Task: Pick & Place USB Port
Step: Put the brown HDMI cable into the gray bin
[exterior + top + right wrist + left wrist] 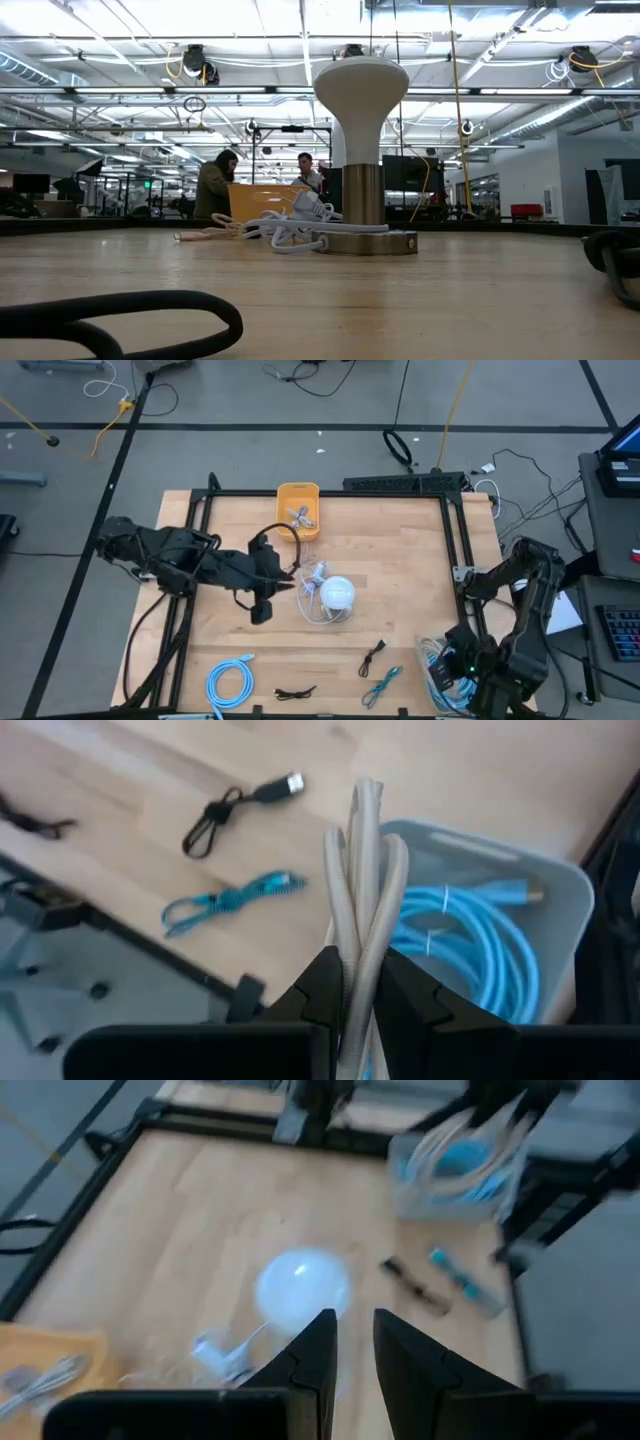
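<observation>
My right gripper (360, 982) is over the clear bin (560, 900) at the table's near right corner and is shut on a beige looped cable (365, 870). Coiled blue cable (470, 945) lies in that bin. My left gripper (355, 1350) hovers left of the white dome lamp (337, 592) at mid-table, its fingers a narrow gap apart with nothing between them. A grey-white cable (312, 582) lies against the lamp's base. An orange bin (298, 508) at the far edge holds pale cables. Which thing is the USB port I cannot tell. My right gripper pinches several strands of the beige cable bundle (358, 945) between its two fingers, coming from above and pointing steeply down. The strands run along the fingers and hang past the tips, over the clear bin's rim (440, 835). Where the bundle's lower end rests does not show.
A black cable with a USB plug (240, 805) and a teal cable (230, 900) lie on the table left of the clear bin. A blue coil (230, 682) and a small black cable (295, 691) lie near the front edge. People stand in the room beyond the table.
</observation>
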Tool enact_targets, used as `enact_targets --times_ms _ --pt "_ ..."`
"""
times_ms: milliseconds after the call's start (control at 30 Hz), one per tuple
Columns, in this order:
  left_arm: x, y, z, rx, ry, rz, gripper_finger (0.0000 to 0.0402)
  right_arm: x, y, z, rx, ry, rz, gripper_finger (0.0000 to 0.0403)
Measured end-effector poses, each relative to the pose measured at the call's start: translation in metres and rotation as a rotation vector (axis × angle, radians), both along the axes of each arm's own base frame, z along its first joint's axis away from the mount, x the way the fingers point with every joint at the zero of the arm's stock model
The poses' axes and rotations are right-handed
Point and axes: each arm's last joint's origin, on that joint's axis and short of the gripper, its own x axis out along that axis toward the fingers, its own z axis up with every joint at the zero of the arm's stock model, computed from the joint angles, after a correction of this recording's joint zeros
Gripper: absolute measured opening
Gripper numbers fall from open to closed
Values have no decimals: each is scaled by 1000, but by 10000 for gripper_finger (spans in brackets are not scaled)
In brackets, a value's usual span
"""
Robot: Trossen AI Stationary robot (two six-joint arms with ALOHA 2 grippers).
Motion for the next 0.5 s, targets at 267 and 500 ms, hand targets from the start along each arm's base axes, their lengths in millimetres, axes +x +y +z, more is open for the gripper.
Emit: enact_targets --times_ms 267,500 --pt "62 -37 -18 -276 -287 -40 74 8 -3 7 -123 -192 16 32" --pt "112 -64 -77 -418 -430 -34 74 8 1 21 -170 -367 37 32"
